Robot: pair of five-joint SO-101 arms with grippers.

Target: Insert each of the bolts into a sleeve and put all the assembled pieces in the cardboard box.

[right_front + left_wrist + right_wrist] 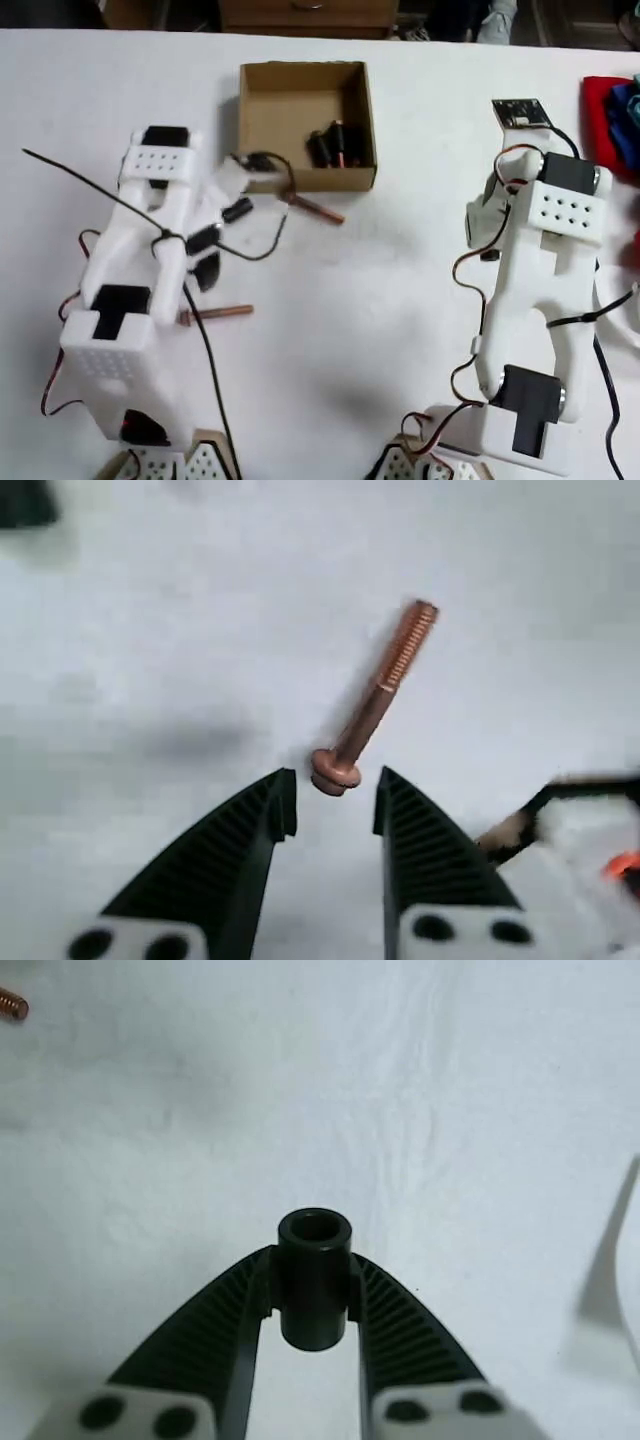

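Left claw (335, 798) stands released, jaws flanking the head of the copper bolt (378, 690) on the tabletop (150, 630), evidently for pickup. Right claw (313, 1295) grips a black sleeve (315, 1245), bore exposed, apparently to receive it.

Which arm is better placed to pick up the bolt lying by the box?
Left. The left gripper is open, and the head of the bolt lies right at the gap between its fingertips. The right gripper is shut on a sleeve.
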